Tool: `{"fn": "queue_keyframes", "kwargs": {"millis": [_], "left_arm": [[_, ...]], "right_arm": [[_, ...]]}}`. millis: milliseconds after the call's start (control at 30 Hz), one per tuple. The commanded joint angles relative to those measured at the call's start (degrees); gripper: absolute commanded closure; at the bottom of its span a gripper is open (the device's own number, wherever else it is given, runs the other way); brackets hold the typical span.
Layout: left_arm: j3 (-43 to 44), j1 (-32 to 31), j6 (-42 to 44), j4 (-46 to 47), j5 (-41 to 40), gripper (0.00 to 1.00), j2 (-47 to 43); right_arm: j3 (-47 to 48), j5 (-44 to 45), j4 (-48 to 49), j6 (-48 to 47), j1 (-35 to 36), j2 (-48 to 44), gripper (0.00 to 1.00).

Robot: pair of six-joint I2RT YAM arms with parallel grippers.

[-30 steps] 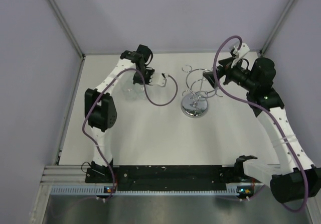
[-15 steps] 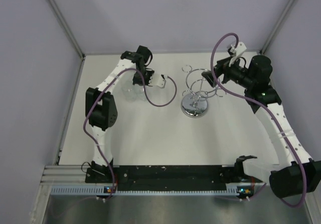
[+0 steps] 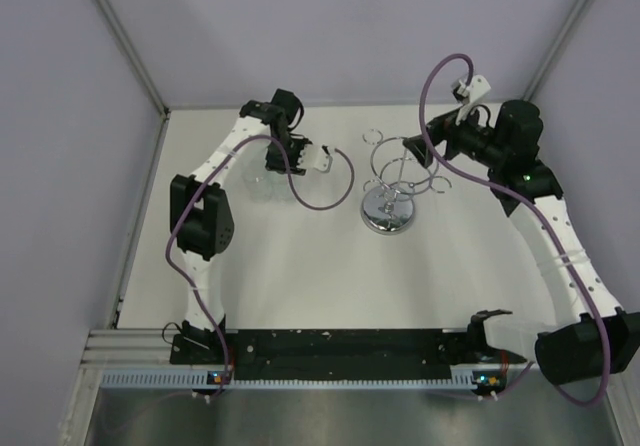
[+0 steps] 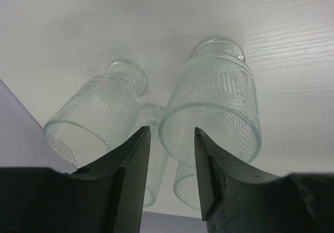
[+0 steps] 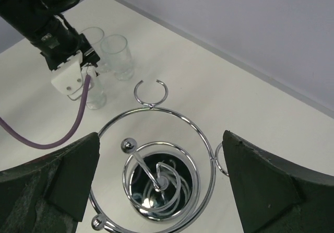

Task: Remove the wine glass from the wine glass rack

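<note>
The chrome wine glass rack stands mid-table at the back on its mirror disc base. Its rings show no glass hanging on them. In the right wrist view the rack lies straight below my right gripper, whose jaws are wide open either side of it. My right gripper hovers at the rack's right side. Several clear ribbed glasses stand on the table at the back left. My left gripper is open just above them, with the glasses right in front of its fingertips; nothing is clamped.
The glasses also show in the right wrist view, beside the left gripper's white camera mount. A purple cable loops between the left arm and the rack. Enclosure walls stand close at the back and on both sides.
My right arm has shifted only a little over the rack. The left arm has barely moved.
</note>
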Motion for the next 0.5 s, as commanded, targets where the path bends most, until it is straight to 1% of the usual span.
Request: {"fn": "queue_keyframes", "kwargs": {"millis": [0, 133, 233, 267, 300, 400, 467], "left_arm": [[4.2, -0.1, -2.4, -1.2, 3.8, 0.54, -6.3], [6.7, -0.3, -8.7, 0.1, 4.4, 0.51, -10.8], [4.8, -0.4, -13.4, 3.8, 4.9, 0.42, -15.6], [3.8, -0.4, -15.5, 5.4, 5.1, 0.26, -17.2], [2.4, -0.2, -17.8, 6.9, 5.2, 0.02, -19.1], [-2.7, 0.6, -25.8, 12.4, 6.0, 0.02, -24.1], [-6.3, 2.1, -34.5, 16.2, 8.5, 0.02, -27.2]], "right_arm": [[7.1, 7.4, -6.6, 0.5, -0.4, 2.7, 0.01], [13.6, 16.4, -14.2, 0.4, -0.5, 6.9, 0.01], [16.6, 16.0, -17.7, -2.1, -0.5, 8.5, 0.01], [17.2, 15.7, -18.7, -2.6, -0.5, 8.8, 0.01], [17.6, 16.7, -19.4, -2.1, -0.5, 8.8, 0.01], [19.1, 24.5, -21.3, 3.5, -0.4, 9.4, 0.01], [21.3, 31.2, -24.8, 7.7, -0.5, 10.3, 0.01]]}}
